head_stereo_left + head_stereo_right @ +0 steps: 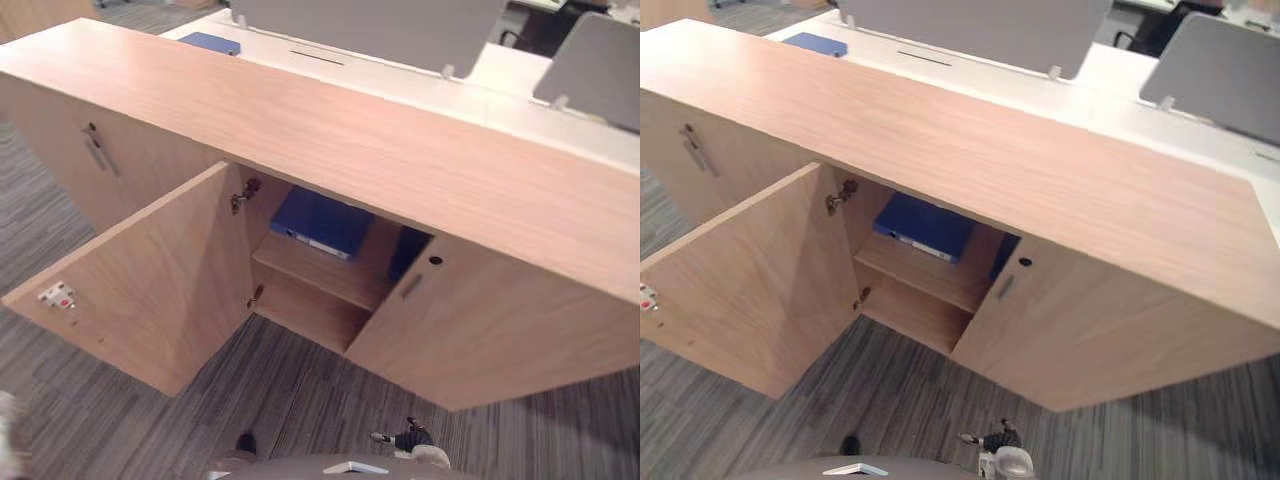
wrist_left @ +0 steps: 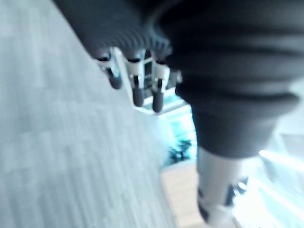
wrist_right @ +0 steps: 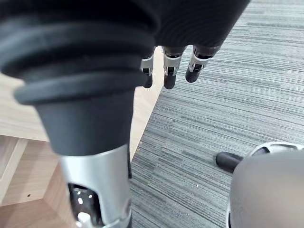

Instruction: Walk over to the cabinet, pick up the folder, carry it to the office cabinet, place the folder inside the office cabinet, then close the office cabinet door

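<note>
Right hand (image 3: pixel 169 71) empty, fingers relaxed above carpet (image 3: pixel 228 104); left hand (image 2: pixel 137 89) likewise. Folder (image 1: pixel 318 222) lies on shelf (image 1: pixel 330 275) inside cabinet (image 1: pixel 400 150); left door (image 1: pixel 150 280) wide open.

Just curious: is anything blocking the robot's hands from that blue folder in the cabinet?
Nothing visible does: the left door stands wide open, and the folder lies exposed on the upper shelf.

Office: wooden cabinet (image 1: pixel 400 150), grey striped carpet (image 1: pixel 300 400), desk partitions (image 1: pixel 370 30).
</note>
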Motion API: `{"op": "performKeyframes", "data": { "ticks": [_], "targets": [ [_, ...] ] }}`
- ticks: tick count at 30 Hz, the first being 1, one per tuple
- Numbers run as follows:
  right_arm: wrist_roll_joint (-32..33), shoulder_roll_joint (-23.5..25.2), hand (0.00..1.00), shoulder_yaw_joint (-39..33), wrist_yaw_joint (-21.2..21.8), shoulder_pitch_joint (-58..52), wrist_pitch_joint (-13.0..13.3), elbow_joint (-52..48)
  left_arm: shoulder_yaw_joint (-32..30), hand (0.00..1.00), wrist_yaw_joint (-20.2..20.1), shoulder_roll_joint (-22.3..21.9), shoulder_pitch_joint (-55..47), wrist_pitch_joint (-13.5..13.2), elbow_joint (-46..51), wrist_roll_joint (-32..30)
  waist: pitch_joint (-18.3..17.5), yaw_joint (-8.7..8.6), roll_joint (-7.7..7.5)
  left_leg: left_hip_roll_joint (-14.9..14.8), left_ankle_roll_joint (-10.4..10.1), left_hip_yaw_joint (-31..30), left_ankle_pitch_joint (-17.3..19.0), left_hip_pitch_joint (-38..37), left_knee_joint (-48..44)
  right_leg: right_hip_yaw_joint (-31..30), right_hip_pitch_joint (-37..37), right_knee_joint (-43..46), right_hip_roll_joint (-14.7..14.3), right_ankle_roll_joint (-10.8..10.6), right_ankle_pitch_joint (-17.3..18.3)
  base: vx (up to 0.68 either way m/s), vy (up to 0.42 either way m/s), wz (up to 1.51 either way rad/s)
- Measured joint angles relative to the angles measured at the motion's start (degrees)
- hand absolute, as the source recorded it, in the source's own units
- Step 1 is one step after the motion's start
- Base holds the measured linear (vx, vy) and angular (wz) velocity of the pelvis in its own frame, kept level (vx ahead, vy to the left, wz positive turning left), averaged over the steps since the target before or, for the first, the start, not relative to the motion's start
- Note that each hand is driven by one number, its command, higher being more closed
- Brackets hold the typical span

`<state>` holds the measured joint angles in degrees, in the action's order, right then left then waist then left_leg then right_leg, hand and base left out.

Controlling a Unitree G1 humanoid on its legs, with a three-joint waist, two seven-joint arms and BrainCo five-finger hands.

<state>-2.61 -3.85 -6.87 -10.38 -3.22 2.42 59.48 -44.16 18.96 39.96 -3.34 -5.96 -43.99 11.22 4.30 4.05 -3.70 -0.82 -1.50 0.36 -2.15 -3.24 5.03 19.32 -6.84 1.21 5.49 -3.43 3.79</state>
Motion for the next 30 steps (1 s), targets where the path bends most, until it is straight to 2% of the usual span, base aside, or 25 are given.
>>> {"op": "performKeyframes", "data": {
  "ticks": [1,2,5,12,16,18,19,21,25,28,30],
  "targets": [
    [0.02,-0.5,0.0,0.04,0.02,0.26,0.11,-0.04,-1.45,0.0,-1.23,2.49,0.47,0.21,-0.49,1.05,-0.11,-0.08,0.29,0.1,0.06,-0.02,0.26,0.21,0.0,-0.29,0.22,-0.1,0.08,-0.01,0.0,0.0,0.0,0.0],
    [0.03,-0.86,0.0,0.38,0.03,0.08,0.23,-0.03,-0.71,0.0,-1.58,4.39,0.87,-1.75,-0.55,1.04,-0.22,0.32,0.59,0.19,0.06,-0.14,0.27,0.14,0.0,-0.33,0.12,-0.11,0.17,0.0,0.0,0.0,0.0,0.0],
    [0.02,-1.33,0.0,1.26,0.13,-0.1,0.89,-0.04,-0.64,0.0,-2.19,7.42,3.77,-3.53,-3.74,1.05,-0.48,0.78,1.08,0.22,0.07,-0.2,0.27,0.02,0.01,-0.49,-0.02,-0.18,0.17,0.02,0.08,0.0,0.0,0.0],
    [0.03,-1.62,0.0,1.19,0.14,-1.18,1.21,-0.05,1.29,0.0,-4.42,8.21,4.59,-3.2,-8.68,0.9,-0.52,1.22,1.37,0.1,-0.12,-0.31,0.55,0.2,0.0,-0.87,0.2,-0.2,0.02,0.5,1.15,0.0,-0.004,0.0],
    [0.04,-1.57,0.0,1.18,0.12,-1.15,1.24,-0.25,6.12,0.0,-4.79,7.57,4.03,-3.1,-3.79,0.85,-0.55,2.08,1.31,0.14,-0.28,-0.68,0.75,0.46,-0.01,-0.82,0.27,-0.17,-0.02,0.4,1.34,0.03,-0.009,0.08],
    [0.04,-1.57,0.0,1.13,0.14,-1.19,1.21,-0.59,9.34,0.0,-4.89,3.83,1.19,-3.32,8.16,-0.22,-0.58,2.16,1.33,0.42,-0.28,-1.87,0.72,1.01,-0.02,-0.9,0.33,-0.18,-0.01,0.62,1.53,0.03,-0.005,0.25],
    [0.04,-1.57,0.0,1.08,0.15,-1.14,1.21,-0.68,9.74,0.0,-5.02,2.27,0.24,-3.54,11.13,-0.35,-0.62,2.15,1.39,0.46,-0.28,-1.91,0.72,1.02,-0.02,-1.08,0.47,-0.17,0.0,0.7,1.57,0.04,0.004,0.13],
    [0.02,-1.57,0.0,0.53,0.31,-1.02,1.17,-2.4,11.41,0.0,-5.37,-6.63,-3.53,-4.1,20.82,-1.32,-0.94,2.26,1.45,0.61,-0.23,-1.92,0.61,1.1,-0.06,-1.24,0.84,-0.16,0.06,0.72,1.57,0.04,0.003,0.02],
    [-0.03,-1.38,0.0,-1.18,0.52,-1.36,0.93,-2.5,12.17,0.0,-4.29,-18.02,-9.53,-3.74,29.87,-1.77,-1.21,2.58,1.46,0.73,-0.17,-2.12,0.55,1.07,-0.35,-1.25,0.64,-0.08,0.14,0.77,1.57,0.0,0.001,0.09],
    [-0.06,-1.29,0.0,-1.79,1.36,-1.65,0.42,-2.51,19.13,0.0,-5.0,-24.97,-16.53,-3.72,36.69,-6.08,-1.19,3.67,1.67,0.94,0.07,-2.48,0.13,1.04,-0.2,-1.23,0.38,0.12,0.38,0.78,1.56,-0.04,0.002,0.13],
    [-0.06,-1.01,0.0,-1.74,1.66,-1.58,0.09,-2.5,24.63,0.0,-6.53,-27.6,-18.37,-3.61,36.9,-8.46,-1.14,3.5,1.8,1.01,-0.05,-2.99,-0.27,0.76,-0.02,-1.2,-0.17,0.16,0.43,0.78,1.56,-0.09,-0.003,0.13]
  ]
}}
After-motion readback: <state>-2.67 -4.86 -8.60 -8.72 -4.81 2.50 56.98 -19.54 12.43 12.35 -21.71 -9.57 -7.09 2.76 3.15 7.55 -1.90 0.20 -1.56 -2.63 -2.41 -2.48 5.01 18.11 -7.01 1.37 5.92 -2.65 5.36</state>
